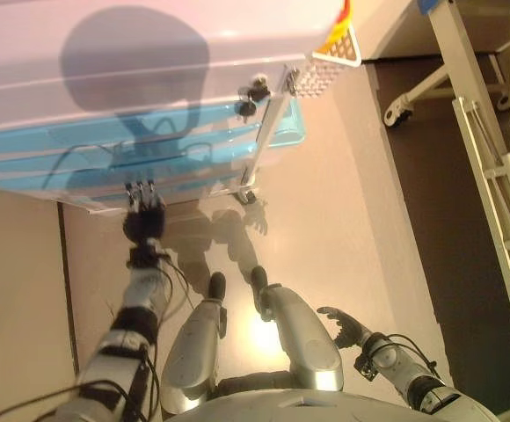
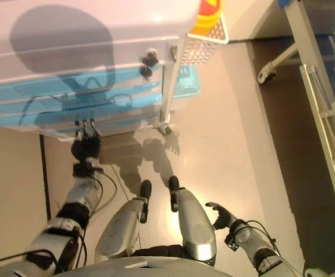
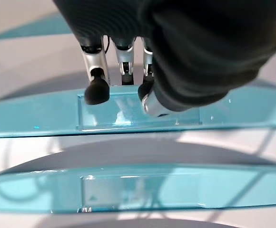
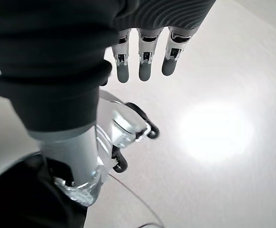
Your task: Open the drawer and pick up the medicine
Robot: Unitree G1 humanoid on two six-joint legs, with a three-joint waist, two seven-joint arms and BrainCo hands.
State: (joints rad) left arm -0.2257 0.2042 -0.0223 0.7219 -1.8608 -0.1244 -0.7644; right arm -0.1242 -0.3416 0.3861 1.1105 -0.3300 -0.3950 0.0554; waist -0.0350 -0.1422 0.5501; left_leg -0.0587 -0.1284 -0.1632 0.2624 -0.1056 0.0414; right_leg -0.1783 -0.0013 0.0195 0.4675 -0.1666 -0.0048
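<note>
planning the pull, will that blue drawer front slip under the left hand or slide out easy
The blue drawer front looks glossy, so probably slippery. The left hand has fingertips at its recessed handle panel, which should help grip. The cabinet shows a caster, so it may roll.

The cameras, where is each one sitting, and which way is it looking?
Left eye view: on the head, looking down at the cart's blue drawers, floor and both arms.
Right eye view: beside it, same scene; right hand hangs low.
Left wrist view: on the left wrist, looking along the left hand, whose fingertips touch a drawer handle.
Right wrist view: on the right wrist, looking past relaxed fingers at the floor.
Shared: both eye views show the left hand at the drawers.
</note>
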